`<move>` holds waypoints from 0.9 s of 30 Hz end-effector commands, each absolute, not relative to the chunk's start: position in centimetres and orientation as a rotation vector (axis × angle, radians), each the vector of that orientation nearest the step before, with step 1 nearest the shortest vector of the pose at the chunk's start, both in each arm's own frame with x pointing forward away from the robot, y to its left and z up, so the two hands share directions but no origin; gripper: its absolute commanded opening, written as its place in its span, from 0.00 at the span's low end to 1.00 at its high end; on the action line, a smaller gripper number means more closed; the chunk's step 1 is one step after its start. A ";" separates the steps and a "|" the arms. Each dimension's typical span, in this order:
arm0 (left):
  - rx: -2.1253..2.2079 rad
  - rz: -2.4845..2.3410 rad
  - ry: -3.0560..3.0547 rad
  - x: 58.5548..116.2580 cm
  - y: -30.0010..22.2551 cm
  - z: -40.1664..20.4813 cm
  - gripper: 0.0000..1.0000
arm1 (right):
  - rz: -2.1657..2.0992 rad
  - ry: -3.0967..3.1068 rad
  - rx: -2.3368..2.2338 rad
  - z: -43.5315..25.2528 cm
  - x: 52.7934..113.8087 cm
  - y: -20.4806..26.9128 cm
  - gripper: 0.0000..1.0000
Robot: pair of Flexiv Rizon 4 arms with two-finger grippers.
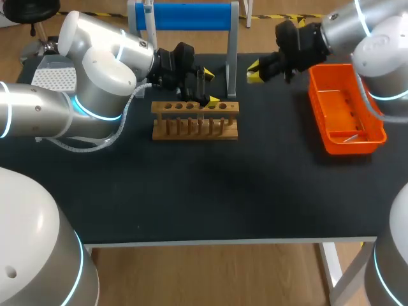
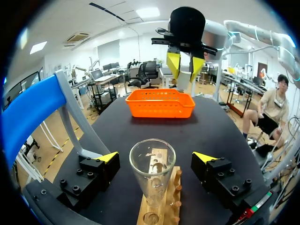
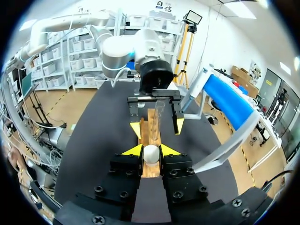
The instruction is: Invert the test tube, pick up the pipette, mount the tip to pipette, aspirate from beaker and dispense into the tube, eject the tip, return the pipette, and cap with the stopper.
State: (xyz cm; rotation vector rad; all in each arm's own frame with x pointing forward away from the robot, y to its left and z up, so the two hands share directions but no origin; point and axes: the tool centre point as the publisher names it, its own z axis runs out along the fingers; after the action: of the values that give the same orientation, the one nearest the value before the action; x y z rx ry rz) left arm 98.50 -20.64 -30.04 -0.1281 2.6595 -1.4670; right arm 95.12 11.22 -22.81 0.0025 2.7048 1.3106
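**Tube standing in rack, stopper held**

The left hand [image 1: 207, 88] is hovering wide open around the test tube [image 2: 152, 173], its fingers clear of the glass. The tube is standing mouth-up in the wooden rack [image 1: 194, 121] at the far middle of the counter [image 1: 191, 191]. The right hand [image 1: 255, 72] is pinching a white stopper [image 3: 151, 153], right of the rack, near the orange basket [image 1: 347, 111].

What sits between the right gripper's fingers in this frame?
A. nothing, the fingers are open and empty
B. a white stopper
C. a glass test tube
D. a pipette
B. In the right wrist view, both yellow tips of the right gripper press on a small white rounded stopper from two sides. The glass test tube stands in the wooden rack, between the open fingers of the left gripper.
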 end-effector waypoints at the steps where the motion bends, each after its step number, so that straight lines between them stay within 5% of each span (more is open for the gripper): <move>1: -0.128 -1.465 2.664 98.5 -20.6 -30.0 1.00 | 1.298 2.755 -0.033 -22.1 96.1 12.2 0.00; 27: -0.128 -1.465 2.664 98.5 -20.6 -30.0 1.00 | 1.259 2.828 -0.187 -20.1 98.0 18.5 0.00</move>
State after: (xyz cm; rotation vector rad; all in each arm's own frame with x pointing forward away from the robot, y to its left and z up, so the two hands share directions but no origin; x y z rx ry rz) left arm 98.50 -20.63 -30.04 -0.1281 2.6595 -1.4670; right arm 97.43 17.90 -20.24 -0.1693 2.7993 1.2682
